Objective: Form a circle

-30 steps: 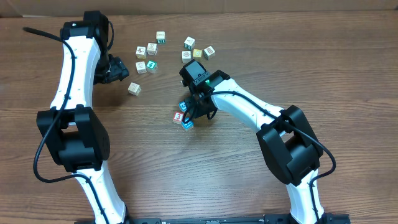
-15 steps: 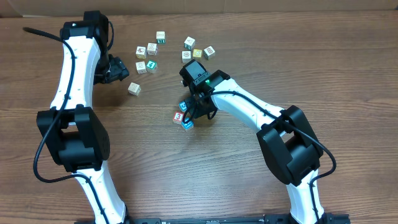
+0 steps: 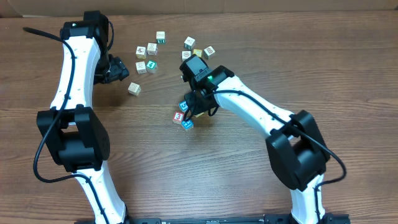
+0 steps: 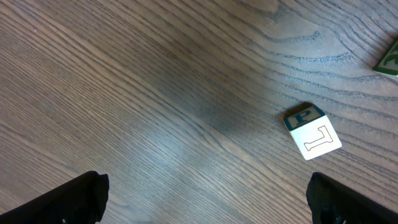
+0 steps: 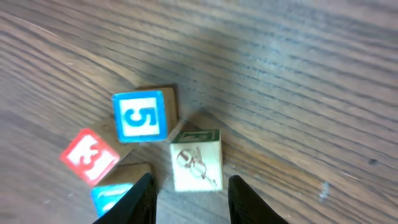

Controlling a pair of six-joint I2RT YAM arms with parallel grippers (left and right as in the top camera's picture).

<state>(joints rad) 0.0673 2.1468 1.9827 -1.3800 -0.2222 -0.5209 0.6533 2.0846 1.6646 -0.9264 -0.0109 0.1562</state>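
Cream cube (image 5: 196,163), laid beside blue 5 cube (image 5: 139,116) to close the circle (image 3: 184,116); right gripper (image 5: 193,182) held over it, jaws part-spread, nothing pinched.

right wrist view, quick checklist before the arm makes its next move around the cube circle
1. Four cubes grouped together, blue 5 cube, red 3 cube, second blue cube, cream cube: ok.
2. The right gripper not clamping the cream cube, gaps show either side: ok.
3. Gaps between the four even: cannot tell, second blue cube is partly hidden by the gripper.
4. The left gripper open and away from the group: ok.
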